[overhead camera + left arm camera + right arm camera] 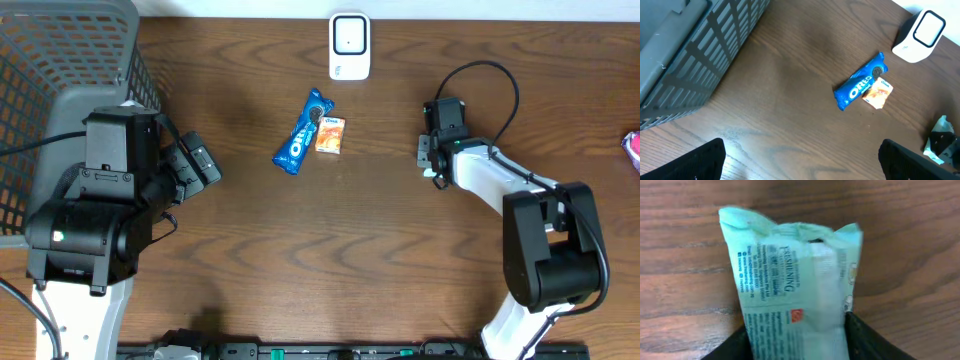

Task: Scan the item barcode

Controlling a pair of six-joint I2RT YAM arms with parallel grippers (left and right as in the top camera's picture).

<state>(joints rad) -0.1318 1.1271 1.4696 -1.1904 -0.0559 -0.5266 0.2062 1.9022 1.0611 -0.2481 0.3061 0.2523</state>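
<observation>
Sitting inside my right claw, toward the right edge of the table, is the green packet; whether it is pinched I cannot tell. I judge the scan not yet done: the scanner stands apart at the far edge.

Left arm: you see bulky black joint housings, a white lower link and one green light.
Right arm: you see white links and black joints; a black cable loops above the wrist.
Left gripper: black fingers.
</observation>
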